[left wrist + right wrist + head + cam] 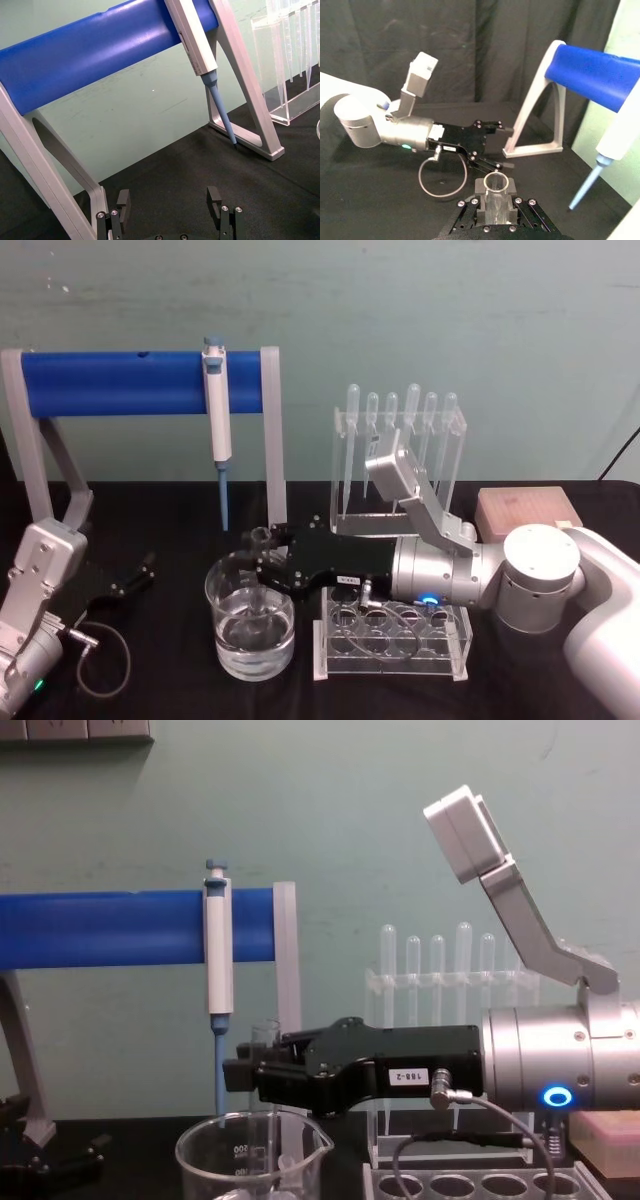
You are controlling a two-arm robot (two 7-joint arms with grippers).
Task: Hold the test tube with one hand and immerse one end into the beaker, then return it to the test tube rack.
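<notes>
My right gripper (256,562) reaches in from the right and is shut on the test tube (262,537), a clear glass tube held upright over the beaker (250,640). The tube's flared rim (265,1030) sticks up above the jaws. Its lower part hangs down inside the beaker (215,1152), which holds clear liquid. In the right wrist view the tube's open rim (497,184) sits clamped between the black fingers. My left gripper (169,200) rests parked at the table's left (135,577), open and holding nothing.
A blue bar stand (140,382) with a hanging pipette (216,410) rises behind the beaker. A clear test tube rack (395,635) lies just right of the beaker, under my right wrist. Behind it are a rack of plastic pipettes (400,455) and a pinkish box (528,510).
</notes>
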